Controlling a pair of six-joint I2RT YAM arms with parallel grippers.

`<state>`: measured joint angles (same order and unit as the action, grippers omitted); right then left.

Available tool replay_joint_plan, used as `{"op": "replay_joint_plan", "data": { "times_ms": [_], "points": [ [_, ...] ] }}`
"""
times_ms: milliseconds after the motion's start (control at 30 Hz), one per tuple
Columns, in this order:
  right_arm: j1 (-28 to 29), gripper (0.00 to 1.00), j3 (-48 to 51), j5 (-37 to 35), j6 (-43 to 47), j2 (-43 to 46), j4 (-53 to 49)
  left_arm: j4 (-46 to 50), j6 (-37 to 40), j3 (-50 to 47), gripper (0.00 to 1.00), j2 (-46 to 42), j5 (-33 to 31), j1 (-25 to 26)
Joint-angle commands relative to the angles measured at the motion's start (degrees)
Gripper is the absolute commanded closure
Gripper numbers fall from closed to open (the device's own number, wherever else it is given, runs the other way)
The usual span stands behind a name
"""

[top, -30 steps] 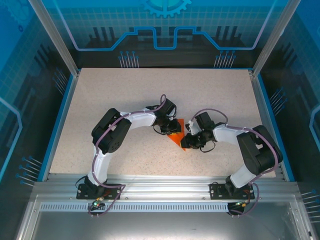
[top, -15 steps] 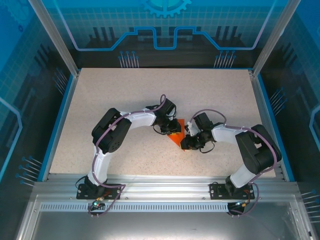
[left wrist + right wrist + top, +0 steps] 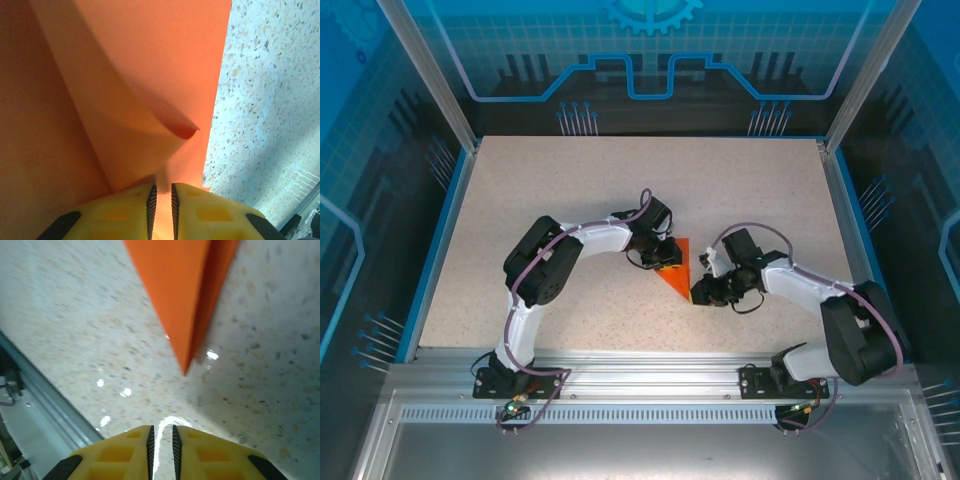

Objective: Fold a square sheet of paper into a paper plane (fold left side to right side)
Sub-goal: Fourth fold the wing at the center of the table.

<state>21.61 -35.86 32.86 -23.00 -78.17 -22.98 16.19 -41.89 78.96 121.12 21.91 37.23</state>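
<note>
Left gripper [image 3: 161, 200] presses down on the bright orange folded paper [image 3: 135, 75], jaws nearly together. Right gripper [image 3: 161, 440], closed and empty, sits near its point.

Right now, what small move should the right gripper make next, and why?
Probably slide the shut right gripper forward onto the paper and press its tip flat. The left gripper presses down on the paper, where a flap bulges uncreased; the right one hangs apart from the tip, holding nothing.

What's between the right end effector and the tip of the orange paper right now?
Just bare tabletop. The right wrist view shows the right end effector short of the orange paper, whose pointed tip faces it, with nothing in the gap.
</note>
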Motion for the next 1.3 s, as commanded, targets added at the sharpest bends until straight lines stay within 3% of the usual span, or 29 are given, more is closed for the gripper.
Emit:
{"op": "replay_joint_plan", "data": {
  "times_ms": [0, 300, 500, 700, 967, 1133, 1267],
  "points": [
    [-0.7, 0.81, -1.36, 2.54, -3.65, -0.64, 6.41, 1.55, -0.12, -0.07, 0.78, 2.27, -2.5, -0.74],
    [0.81, 0.83, -1.72, -1.84, -8.21, -10.59, 18.27, 1.31, -0.35, 0.1, 0.78, 1.92, -2.19, -0.6],
    [0.81, 0.83, -2.11, -6.59, -6.26, -12.95, 12.15, 1.48, 0.13, 0.52, 0.76, 0.7, -1.89, -0.75],
    [0.81, 0.84, -2.37, -10.06, -5.08, -15.1, 4.98, 2.58, 2.41, 1.63, 0.69, -2.96, -1.77, -1.54],
    [0.98, 0.84, -3.54, -11.29, -5.38, -16.97, 3.53, 2.64, 3.74, -1.46, 0.6, -10.19, -1.96, -2.91],
    [1.14, 0.84, -3.53, -12.21, -5.62, -17.63, 3.34, 0.7, 3.23, -5.14, 0.64, -12.84, -1.15, -2.94],
    [1.29, 0.84, -3.52, -12.55, -5.91, -17.79, 3.55, -3.13, 2.1, -6.65, 0.7, -10.68, 3.06, -2.21]
  ]
}}
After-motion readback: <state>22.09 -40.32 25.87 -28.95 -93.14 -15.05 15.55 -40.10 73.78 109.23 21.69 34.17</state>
